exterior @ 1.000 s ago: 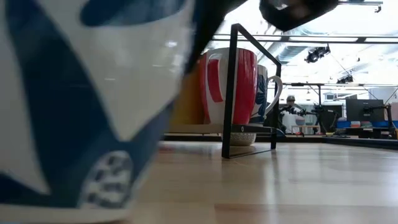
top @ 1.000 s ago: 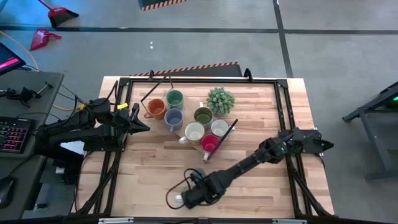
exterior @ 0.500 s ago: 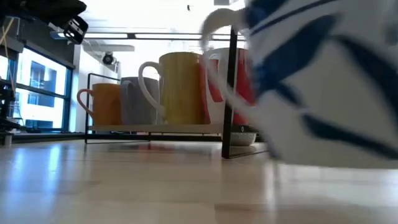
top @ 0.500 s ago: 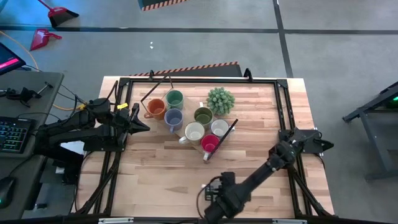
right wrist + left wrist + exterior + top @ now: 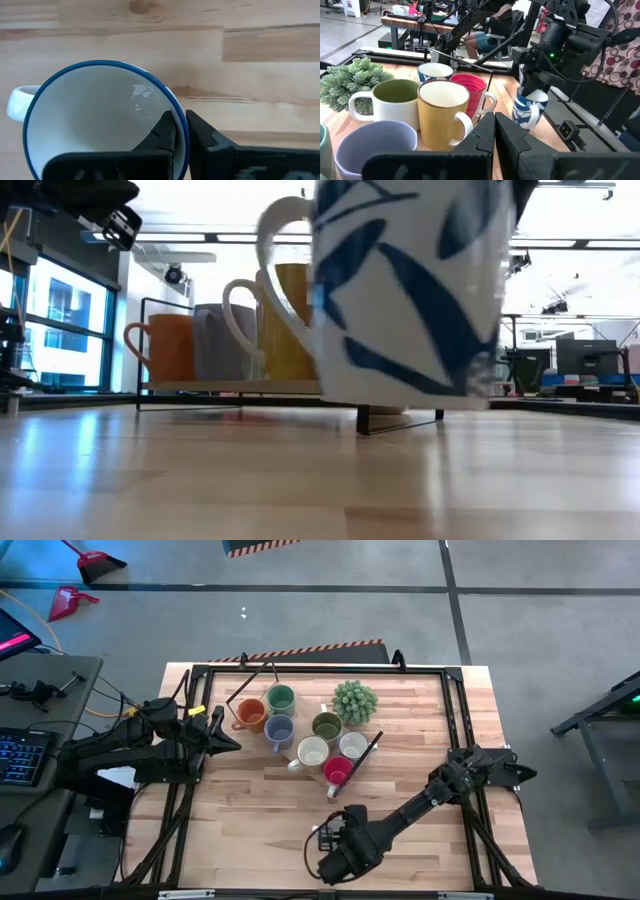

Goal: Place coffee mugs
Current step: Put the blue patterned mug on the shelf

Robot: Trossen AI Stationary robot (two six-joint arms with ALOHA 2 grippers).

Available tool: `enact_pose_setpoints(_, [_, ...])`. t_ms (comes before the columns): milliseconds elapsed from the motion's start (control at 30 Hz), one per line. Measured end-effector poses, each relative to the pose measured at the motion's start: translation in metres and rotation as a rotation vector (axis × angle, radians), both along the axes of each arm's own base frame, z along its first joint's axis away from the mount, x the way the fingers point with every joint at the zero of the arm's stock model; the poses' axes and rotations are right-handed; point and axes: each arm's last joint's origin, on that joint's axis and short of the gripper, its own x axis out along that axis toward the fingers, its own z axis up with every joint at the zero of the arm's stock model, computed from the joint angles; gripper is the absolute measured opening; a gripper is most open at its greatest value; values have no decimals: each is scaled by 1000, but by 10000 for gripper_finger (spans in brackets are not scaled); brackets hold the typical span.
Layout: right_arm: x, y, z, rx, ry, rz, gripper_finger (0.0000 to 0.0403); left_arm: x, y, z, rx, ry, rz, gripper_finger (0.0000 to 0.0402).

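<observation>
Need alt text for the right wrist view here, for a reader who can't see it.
The right gripper pinches the rim of a white mug with a blue rim, one finger inside and one outside, seen from straight above. The mug is upright and empty, its white handle pointing away from the fingers. Under it is the light wooden table.

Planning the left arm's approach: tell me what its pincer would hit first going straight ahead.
Probably the yellow mug, straight ahead of the shut left pincer; depth is hard to judge.
</observation>
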Motion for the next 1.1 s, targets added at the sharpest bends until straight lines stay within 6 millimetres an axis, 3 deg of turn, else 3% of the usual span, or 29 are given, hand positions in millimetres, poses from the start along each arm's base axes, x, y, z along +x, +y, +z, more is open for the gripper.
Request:
enact_pose_setpoints(367, [17,-18,-1,16,-17,53,0,0,0,0,-25,5,4,0])
enact_pose_setpoints(667, [24,-15,-10,44,-12,144,0,0,0,0,-25,6,4,0])
enact_pose_setpoints(1100, [26,-15,-17,36,5,136,0,0,0,0,-24,6,4,0])
